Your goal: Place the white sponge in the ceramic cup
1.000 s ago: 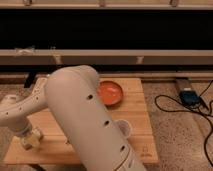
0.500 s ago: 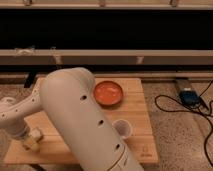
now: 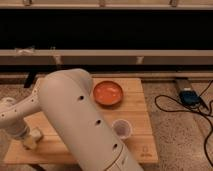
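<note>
The claw point(image 3: 27, 141) sits low at the lower left of the wooden bench point(image 3: 141, 114); I cannot tell whether it is open or closed. The soft, cream-tinged white sponge point(image 3: 35, 134) shows right at it, partly hidden. The small round ceramic cup point(image 3: 122, 128) stands lower centre, beside the smooth white arm point(image 3: 80, 115), well apart.

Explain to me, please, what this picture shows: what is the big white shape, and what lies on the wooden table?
The big white shape is the robot's arm, very close to the only camera, which looks down on a wooden table. The arm bends left, and its gripper is low near the table's left front corner. A small cream block, probably the white sponge, sits at the gripper; whether it is held, I cannot tell. An orange bowl and the ceramic cup stand apart further right.
</note>
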{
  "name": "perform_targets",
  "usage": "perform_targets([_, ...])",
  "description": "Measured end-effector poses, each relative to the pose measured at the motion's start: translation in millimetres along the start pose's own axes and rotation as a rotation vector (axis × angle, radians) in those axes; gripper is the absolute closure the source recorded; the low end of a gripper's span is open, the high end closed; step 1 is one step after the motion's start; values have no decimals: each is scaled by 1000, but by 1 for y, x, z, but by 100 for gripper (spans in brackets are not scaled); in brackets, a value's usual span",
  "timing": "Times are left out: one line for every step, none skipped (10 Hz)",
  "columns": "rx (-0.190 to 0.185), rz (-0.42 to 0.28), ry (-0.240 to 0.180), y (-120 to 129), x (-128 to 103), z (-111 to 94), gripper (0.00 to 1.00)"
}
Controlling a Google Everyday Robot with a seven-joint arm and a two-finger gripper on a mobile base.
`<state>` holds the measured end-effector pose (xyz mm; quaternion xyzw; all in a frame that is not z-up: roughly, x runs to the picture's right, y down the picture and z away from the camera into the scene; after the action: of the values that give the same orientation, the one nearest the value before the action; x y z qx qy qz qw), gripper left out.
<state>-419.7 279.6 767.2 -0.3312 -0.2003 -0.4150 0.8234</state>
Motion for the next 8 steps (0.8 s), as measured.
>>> perform_targets([4, 0, -4, 0, 1, -1, 59])
perform_targets([8, 0, -8, 0, 0, -3, 70])
perform_targets([14, 0, -11, 2, 1, -5, 80])
perform_targets([23, 7, -19, 4, 5, -11, 90])
perform_targets([39, 16, -31, 6, 9, -22, 98])
perform_targets([54, 24, -43, 10, 13, -35, 100])
perform_targets([71, 34, -56, 15, 18, -53, 100])
perform_targets([89, 41, -69, 19, 21, -73, 100])
